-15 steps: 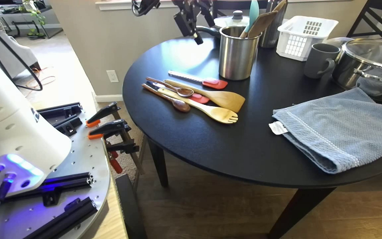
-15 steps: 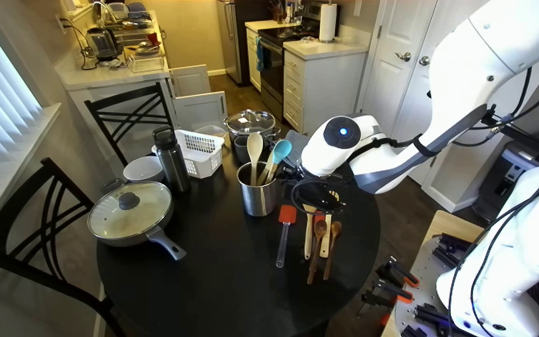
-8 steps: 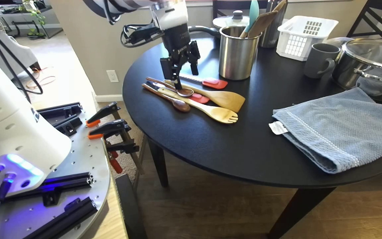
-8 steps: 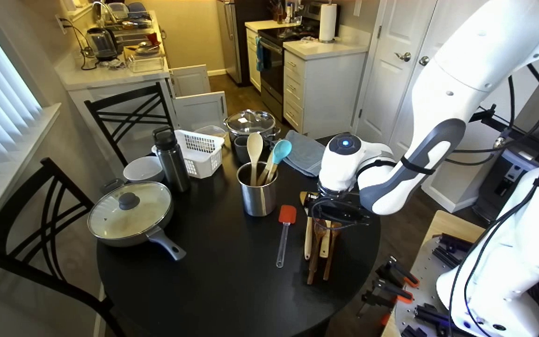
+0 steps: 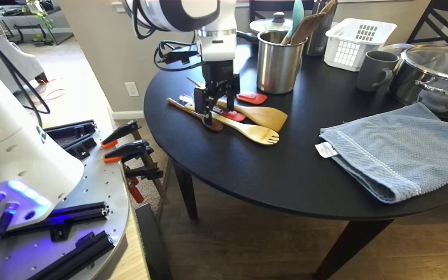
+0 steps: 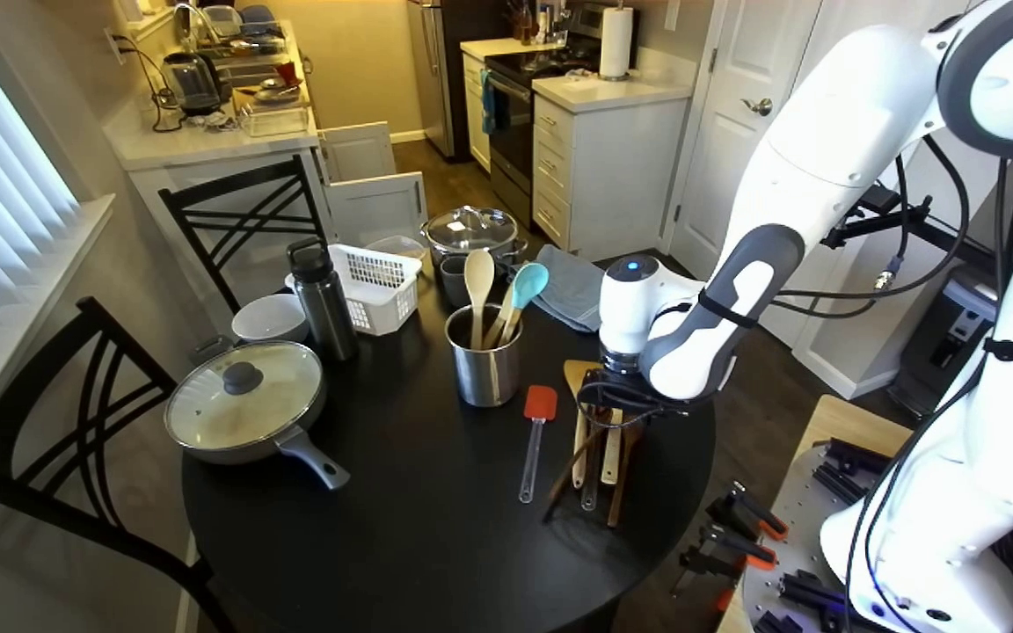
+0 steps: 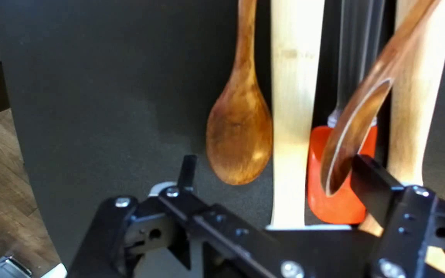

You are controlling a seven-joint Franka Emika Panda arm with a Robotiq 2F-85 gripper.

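While my pincer (image 7: 272, 164) stands low over the tabletop (image 7: 110, 116), its two fingers spread wide, a dark wooden spoon (image 7: 355, 123) lies tipped on edge between them, slender-handled, its bowl apparently touching the finger at right in the wrist view. It slants over a smooth red spatula (image 7: 336, 206) with a translucent handle. Left of these I see a glossy, oval-bowled brown spoon (image 7: 240, 135) and the flat shaft of a pale wooden fork (image 7: 292, 116). In an exterior view, a broad-bladed wooden turner (image 5: 266, 116) lies to the right, and a folded blue-grey towel (image 5: 406, 151) of nubbly weave occupies the near right.

Containers: a cylindrical brushed-steel canister (image 5: 278, 70), right of my pincer and farther off, holds a pale wooden spoon (image 6: 478, 277) and a turquoise-headed spoon (image 6: 530, 283), heads up. To its right stand a white plastic basket (image 5: 346, 56) with slotted walls, a matte grey mug (image 5: 371, 72), its contents hidden from me, and a polished steel pot (image 5: 406, 83) under a glass lid (image 5: 434, 58). At left in an exterior view, I see a grey pan (image 6: 238, 455), likewise covered with glass.
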